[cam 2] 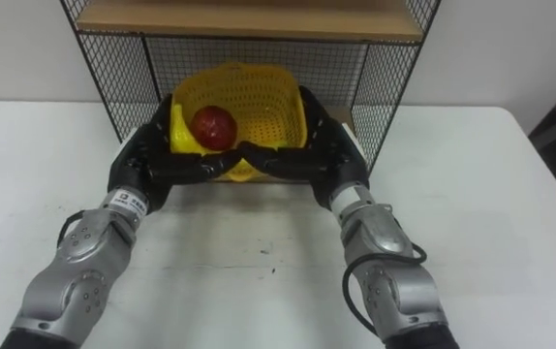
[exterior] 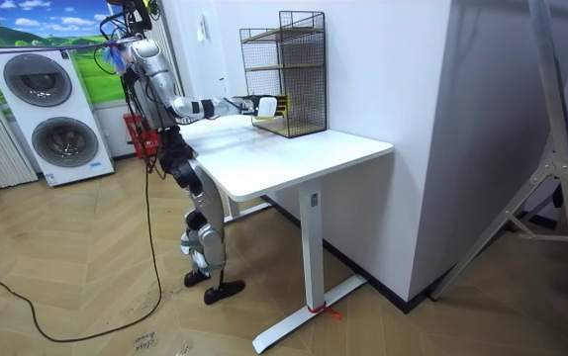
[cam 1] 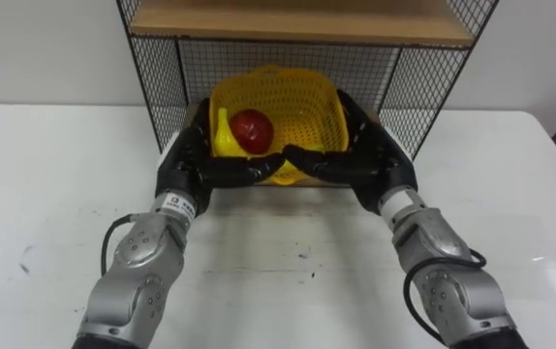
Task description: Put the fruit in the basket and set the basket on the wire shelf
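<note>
A yellow perforated basket [cam 1: 302,102] sits in the opening of the lowest level of the black wire shelf [cam 1: 162,82], tipped a little toward me. Inside lie a red apple [cam 1: 252,129] and a yellow banana [cam 1: 223,136]. My left hand [cam 1: 183,170] grips the basket's left front corner, and my right hand [cam 1: 375,160] grips the right one. The thumbs of both hands reach over the front rim and meet in the middle. Whether the basket rests on the shelf's base I cannot tell. In the room view I stand at the table's long side with both arms stretched toward the shelf [exterior: 289,74].
The shelf stands at the back of a white table [cam 1: 55,184], against the wall. A wooden board [cam 1: 297,19] closes the level just above the basket. Washing machines [exterior: 61,138] stand behind me.
</note>
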Tool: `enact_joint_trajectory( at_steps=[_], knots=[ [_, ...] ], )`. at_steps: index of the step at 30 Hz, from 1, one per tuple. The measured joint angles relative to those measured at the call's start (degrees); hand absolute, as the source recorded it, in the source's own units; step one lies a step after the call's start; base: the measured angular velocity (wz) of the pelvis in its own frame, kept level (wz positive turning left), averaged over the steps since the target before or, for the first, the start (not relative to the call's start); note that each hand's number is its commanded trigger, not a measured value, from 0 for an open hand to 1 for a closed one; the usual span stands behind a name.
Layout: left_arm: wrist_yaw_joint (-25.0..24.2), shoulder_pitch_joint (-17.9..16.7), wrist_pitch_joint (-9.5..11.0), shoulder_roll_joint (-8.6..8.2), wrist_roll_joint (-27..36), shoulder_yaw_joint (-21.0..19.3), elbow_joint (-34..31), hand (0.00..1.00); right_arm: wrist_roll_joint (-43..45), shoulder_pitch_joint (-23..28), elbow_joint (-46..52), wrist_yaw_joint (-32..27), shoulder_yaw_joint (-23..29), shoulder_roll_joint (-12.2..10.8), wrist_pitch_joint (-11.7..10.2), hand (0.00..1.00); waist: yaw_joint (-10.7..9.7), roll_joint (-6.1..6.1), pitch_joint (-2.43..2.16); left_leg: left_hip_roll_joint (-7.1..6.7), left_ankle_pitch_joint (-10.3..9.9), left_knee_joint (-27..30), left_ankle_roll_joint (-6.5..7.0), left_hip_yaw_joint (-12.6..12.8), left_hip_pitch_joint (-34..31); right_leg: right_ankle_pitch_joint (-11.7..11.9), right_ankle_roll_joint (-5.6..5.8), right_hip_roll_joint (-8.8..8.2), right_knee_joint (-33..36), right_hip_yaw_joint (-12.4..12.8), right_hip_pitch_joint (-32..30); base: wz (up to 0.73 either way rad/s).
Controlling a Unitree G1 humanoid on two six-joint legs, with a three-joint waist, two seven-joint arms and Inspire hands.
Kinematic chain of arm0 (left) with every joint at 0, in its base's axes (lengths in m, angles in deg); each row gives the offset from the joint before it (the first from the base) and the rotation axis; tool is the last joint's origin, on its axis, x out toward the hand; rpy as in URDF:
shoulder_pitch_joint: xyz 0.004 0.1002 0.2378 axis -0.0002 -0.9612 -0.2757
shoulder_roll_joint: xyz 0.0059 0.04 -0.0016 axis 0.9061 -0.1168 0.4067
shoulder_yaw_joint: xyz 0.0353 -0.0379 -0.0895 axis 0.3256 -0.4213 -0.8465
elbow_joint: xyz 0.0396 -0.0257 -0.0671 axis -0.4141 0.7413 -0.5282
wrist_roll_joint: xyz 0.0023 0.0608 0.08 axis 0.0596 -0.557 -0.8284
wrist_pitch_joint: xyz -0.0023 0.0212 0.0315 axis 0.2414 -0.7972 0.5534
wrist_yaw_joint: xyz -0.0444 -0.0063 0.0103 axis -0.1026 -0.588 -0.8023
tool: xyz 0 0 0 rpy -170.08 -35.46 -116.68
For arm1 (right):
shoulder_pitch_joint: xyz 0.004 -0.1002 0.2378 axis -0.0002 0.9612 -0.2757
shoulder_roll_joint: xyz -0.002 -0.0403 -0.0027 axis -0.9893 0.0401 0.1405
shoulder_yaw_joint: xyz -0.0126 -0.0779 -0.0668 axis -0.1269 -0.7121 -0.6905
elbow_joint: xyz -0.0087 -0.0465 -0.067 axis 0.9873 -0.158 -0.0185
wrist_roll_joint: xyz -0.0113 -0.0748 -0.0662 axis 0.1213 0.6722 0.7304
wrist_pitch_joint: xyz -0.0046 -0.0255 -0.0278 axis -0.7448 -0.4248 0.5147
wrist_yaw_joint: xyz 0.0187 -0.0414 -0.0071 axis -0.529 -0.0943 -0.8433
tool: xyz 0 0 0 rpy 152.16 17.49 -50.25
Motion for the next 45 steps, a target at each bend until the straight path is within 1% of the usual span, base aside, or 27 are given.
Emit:
enact_joint_trajectory(
  at_steps=[8,13,15,17,19,20,23,25,26,27,28,29,30,31,32,35,41,44,45],
  knots=[
    [0.69,2.56,-0.21,-0.15,0.17,0.04,3.29,0.0,-0.23,-0.74,-0.55,-2.38,-0.04,-0.55,0.05,0.0,0.16,0.17,0.08,0.11,0.15,-0.21,-0.2,0.07,0.31,0.14,-0.14,0.1,-0.22,-0.11,0.2,0.0],
    [1.15,4.63,-1.38,0.21,0.26,-0.12,4.39,0.0,-4.12,-3.71,-3.6,-2.83,0.02,-0.55,0.08,0.0,0.2,0.19,0.2,0.07,0.41,-0.83,-0.22,0.35,0.7,0.19,-0.19,0.1,-0.27,0.09,0.21,-0.02],
    [1.31,6.52,-1.78,0.02,1.16,-0.11,6.68,0.0,-5.52,-4.88,-5.64,-3.56,-0.02,-0.72,0.13,0.0,0.42,0.26,0.26,0.05,0.58,-1.17,-0.26,0.36,0.82,0.24,-0.25,0.04,-0.35,-0.21,0.22,0.0],
    [1.42,7.62,-1.95,0.04,1.61,-0.14,8.18,0.0,-7.08,-5.86,-7.4,-4.13,-0.04,-0.89,0.18,0.0,0.49,0.25,0.28,0.0,0.91,-1.8,-0.32,0.36,0.92,0.43,-0.31,0.02,-0.58,-0.24,0.15,0.0],
    [1.44,8.85,-2.3,0.04,4.23,-0.36,9.74,0.0,-8.65,-7.14,-9.29,-4.94,-0.03,-1.05,0.36,0.0,0.61,0.3,0.29,0.04,0.95,-1.78,-0.39,0.36,0.48,0.53,-0.41,0.07,-0.8,-0.24,-0.17,0.0],
    [1.49,10.06,-2.81,0.02,5.6,-0.58,11.06,0.0,-9.17,-8.27,-10.45,-5.64,-0.01,-1.07,0.95,0.0,0.62,0.35,0.29,0.06,0.97,-1.71,-0.43,0.36,-0.02,0.57,-0.46,0.08,-0.8,-0.26,-0.65,0.0],
    [1.62,12.87,-4.2,0.16,5.99,-1.58,13.59,0.0,-11.01,-9.87,-11.1,-7.01,0.03,-1.06,2.12,0.0,0.54,0.45,0.25,0.12,1.12,-1.45,-0.55,0.3,-1.13,0.73,-0.6,0.09,-0.97,-0.47,-1.75,0.0],
    [1.71,14.18,-4.64,0.27,6.85,-1.81,14.62,0.0,-11.96,-10.85,-11.9,-7.5,0.03,-1.03,2.21,0.0,0.57,0.58,0.34,0.12,1.23,-1.47,-0.59,0.36,-1.59,0.75,-0.64,0.09,-1.04,-0.46,-2.33,0.0],
    [1.93,14.81,-4.69,-0.04,6.85,-1.86,15.11,0.0,-11.95,-11.49,-12.21,-7.86,0.02,-1.06,2.3,0.0,0.59,0.77,0.46,0.11,1.33,-1.47,-0.56,0.45,-1.83,0.81,-0.64,0.07,-1.12,-0.42,-2.59,-0.03],
    [2.22,15.34,-4.7,-0.19,6.9,-1.93,16.06,0.0,-11.97,-12.88,-14.37,-7.86,-0.01,-1.18,2.4,0.0,0.51,0.9,0.48,0.11,1.37,-1.47,-0.56,0.51,-1.82,0.83,-0.64,0.07,-1.14,-0.37,-2.6,0.0],
    [2.26,15.85,-4.76,-0.2,6.96,-1.99,16.96,0.0,-11.96,-13.75,-15.76,-7.89,0.02,-1.21,2.55,0.0,0.53,0.96,0.44,0.11,1.37,-1.47,-0.56,0.56,-1.8,0.83,-0.64,0.07,-1.14,-0.36,-2.58,0.0],
    [2.32,16.96,-4.77,-0.63,7.28,-2.58,18.78,0.0,-12.04,-15.61,-18.71,-8.0,0.18,-1.25,2.89,0.0,0.5,1.09,0.39,0.12,1.37,-1.52,-0.56,0.59,-1.74,0.83,-0.63,0.06,-1.13,-0.35,-2.53,0.0],
    [2.38,17.62,-4.82,-0.75,7.66,-2.76,19.53,0.0,-12.14,-16.42,-19.78,-8.09,0.5,-1.26,3.37,0.0,0.53,1.16,0.36,0.11,1.37,-1.59,-0.55,0.59,-1.73,0.84,-0.62,0.05,-1.13,-0.37,-2.52,0.0],
    [2.37,18.98,-5.2,-0.75,7.82,-3.05,21.16,0.0,-12.85,-17.91,-21.49,-8.16,1.31,-1.35,4.01,0.0,0.57,1.26,0.36,0.11,1.4,-1.68,-0.55,0.59,-1.73,0.87,-0.63,0.04,-1.13,-0.38,-2.53,0.0],
    [2.28,19.61,-5.35,-0.77,8.22,-3.84,22.16,0.0,-13.75,-19.22,-22.97,-8.2,2.18,-1.59,4.41,0.0,0.42,1.38,0.31,0.12,1.41,-1.7,-0.56,0.59,-1.7,0.88,-0.64,0.04,-1.09,-0.39,-2.52,0.0],
    [2.21,21.83,-5.38,-0.73,9.38,-4.75,25.2,0.0,-15.71,-21.46,-25.28,-8.51,4.04,-1.99,4.47,0.0,0.36,1.46,0.3,0.14,1.43,-1.66,-0.59,0.59,-1.69,0.88,-0.65,0.06,-1.04,-0.43,-2.51,0.0],
    [2.01,22.94,-5.39,-0.72,10.37,-4.93,27.0,0.0,-16.58,-22.42,-27.12,-8.65,3.96,-2.15,4.47,0.0,0.27,1.68,0.28,0.13,1.46,-1.64,-0.56,0.58,-1.52,0.88,-0.65,-0.02,-1.14,-0.52,-2.21,0.0],
    [1.75,24.3,-5.15,-0.74,10.4,-5.08,29.78,0.0,-16.59,-22.42,-28.54,-8.65,3.96,-2.6,4.46,0.0,0.21,2.07,0.37,0.15,1.47,-1.7,-0.55,0.58,-0.99,0.88,-0.65,-0.02,-1.18,-0.43,-1.64,0.0],
    [1.69,24.41,-4.85,-0.72,10.41,-5.16,30.5,0.0,-16.59,-22.42,-29.17,-8.65,3.96,-2.78,4.46,0.0,0.14,2.18,0.32,0.15,1.49,-1.73,-0.56,0.63,-0.78,0.88,-0.65,-0.02,-1.17,-0.39,-1.51,0.0]
  ],
)
